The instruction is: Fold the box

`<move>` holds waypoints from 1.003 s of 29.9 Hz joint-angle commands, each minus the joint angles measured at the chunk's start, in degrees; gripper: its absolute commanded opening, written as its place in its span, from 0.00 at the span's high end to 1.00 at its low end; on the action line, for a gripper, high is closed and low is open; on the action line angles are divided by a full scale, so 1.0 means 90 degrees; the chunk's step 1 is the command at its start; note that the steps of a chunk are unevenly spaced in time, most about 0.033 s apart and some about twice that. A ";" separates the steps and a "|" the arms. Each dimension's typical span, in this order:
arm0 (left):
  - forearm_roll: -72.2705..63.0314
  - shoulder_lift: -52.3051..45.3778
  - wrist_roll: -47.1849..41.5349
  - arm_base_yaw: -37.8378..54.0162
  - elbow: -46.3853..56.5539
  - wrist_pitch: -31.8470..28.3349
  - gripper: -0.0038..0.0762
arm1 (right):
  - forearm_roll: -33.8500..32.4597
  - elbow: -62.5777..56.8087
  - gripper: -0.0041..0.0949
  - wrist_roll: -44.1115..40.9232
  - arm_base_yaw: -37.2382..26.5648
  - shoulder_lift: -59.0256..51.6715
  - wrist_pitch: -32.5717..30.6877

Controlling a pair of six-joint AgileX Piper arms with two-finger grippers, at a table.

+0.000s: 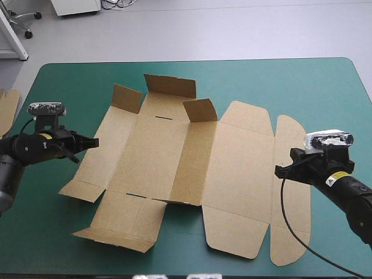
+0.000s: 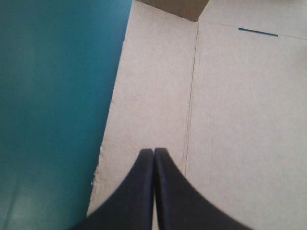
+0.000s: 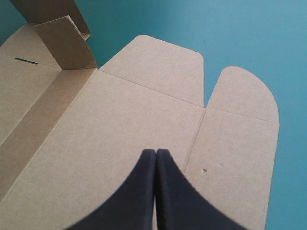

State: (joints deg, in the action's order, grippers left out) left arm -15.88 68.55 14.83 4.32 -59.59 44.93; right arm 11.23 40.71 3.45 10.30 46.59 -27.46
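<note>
The box [image 1: 151, 145] lies mostly flat, few flaps [image 1: 200, 109] up; left fingers [image 2: 139, 191] and right fingers [image 3: 139, 191], both pressed together, hover over its opposite ends, seemingly to nudge more up

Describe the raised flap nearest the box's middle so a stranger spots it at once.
On the teal-green table lies the brown box, mostly flat. Along its far edge three flaps stand up; this flap is the rightmost, capping the tilted wall panel.
</note>
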 commanded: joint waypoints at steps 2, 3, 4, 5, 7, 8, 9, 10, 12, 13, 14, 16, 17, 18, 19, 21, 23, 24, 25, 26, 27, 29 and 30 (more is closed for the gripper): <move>-0.1138 0.0576 0.0517 0.0302 -0.0810 0.0246 0.95 | 0.0032 0.0217 0.99 -0.0034 -0.0029 -0.0019 0.0435; -0.1736 0.0692 0.0869 0.0489 -0.0874 0.0430 0.95 | 0.0032 0.0217 0.99 -0.0034 -0.0029 -0.0019 0.0435; -0.2395 0.0872 0.1239 0.0838 -0.0922 0.0655 0.95 | 0.0032 0.0217 0.99 -0.0034 -0.0029 -0.0019 0.0435; -0.2993 0.0991 0.1628 0.1104 -0.0950 0.0952 0.95 | 0.0032 0.0217 0.99 -0.0034 -0.0029 -0.0019 0.0435; -0.3897 0.1267 0.2221 0.1789 -0.0949 0.1611 0.95 | 0.0032 0.0217 0.99 0.0013 -0.0029 -0.0019 0.0435; -0.4166 0.1401 0.2427 0.2118 -0.0949 0.1868 0.95 | 0.0032 0.0217 0.99 0.0032 -0.0029 -0.0019 0.0435; -0.4466 0.1528 0.2669 0.2402 -0.0949 0.2205 0.95 | 0.0017 0.0217 0.99 0.0032 -0.0029 -0.0019 0.0435; -0.4744 0.1650 0.2952 0.2639 -0.0949 0.2520 0.95 | 0.0017 0.0217 0.99 0.0032 -0.0029 -0.0019 0.0446; -0.5159 0.1872 0.3343 0.2954 -0.0949 0.2949 0.95 | 0.0017 0.0217 0.99 0.0032 -0.0029 -0.0019 0.0446; -0.5247 0.1981 0.3482 0.3070 -0.0949 0.3001 0.95 | 0.0017 0.0217 0.99 0.0032 -0.0029 -0.0019 0.0446; -0.5216 0.2053 0.3598 0.3119 -0.0949 0.3052 0.95 | 0.0017 0.0217 0.99 0.0032 -0.0029 -0.0019 0.0446; -0.4954 0.2185 0.3950 0.3153 -0.0952 0.3162 0.95 | 0.0017 0.0217 0.99 0.0032 -0.0029 -0.0019 0.0446; -0.4842 0.2232 0.3990 0.3137 -0.0952 0.3144 0.95 | 0.0017 0.0217 0.99 0.0032 -0.0029 -0.0019 0.0446; -0.4755 0.2255 0.3990 0.3111 -0.0952 0.3081 0.94 | 0.0017 0.0217 0.99 0.0032 -0.0029 -0.0019 0.0446; -0.4699 0.2271 0.3990 0.3084 -0.0952 0.2997 0.93 | 0.0017 0.0217 0.99 0.0032 -0.0029 -0.0019 0.0446; -0.4431 0.2285 0.3990 0.3067 -0.0952 0.2850 0.88 | 0.0017 0.0217 0.99 0.0032 -0.0029 -0.0019 0.0446; -0.4208 0.2330 0.3955 0.3067 -0.0952 0.2813 0.78 | 0.0017 0.0217 0.99 0.0032 -0.0029 -0.0019 0.0446; -0.4170 0.2350 0.3885 0.3067 -0.0952 0.2813 0.73 | 0.0017 0.0217 0.99 0.0032 -0.0029 -0.0019 0.0446; -0.4170 0.2385 0.3779 0.3067 -0.0952 0.2813 0.67 | 0.0017 0.0217 0.99 0.0032 -0.0029 -0.0019 0.0446; -0.4181 0.2436 0.3677 0.3067 -0.0939 0.2799 0.58 | 0.0017 0.0217 0.99 0.0032 -0.0029 -0.0019 0.0446; -0.4197 0.2483 0.3616 0.3067 -0.0940 0.2771 0.51 | 0.0017 0.0217 0.99 0.0032 -0.0029 -0.0019 0.0446; -0.4197 0.2582 0.3527 0.3050 -0.0940 0.2768 0.39 | 0.0017 0.0217 0.99 0.0032 -0.0029 -0.0019 0.0446; -0.4197 0.2631 0.3463 0.3015 -0.0940 0.2768 0.34 | 0.0017 0.0217 0.99 0.0032 -0.0029 -0.0019 0.0446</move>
State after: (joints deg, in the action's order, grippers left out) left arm -50.67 93.19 47.82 32.27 -66.47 68.94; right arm 11.17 40.71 3.28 10.30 46.59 -27.46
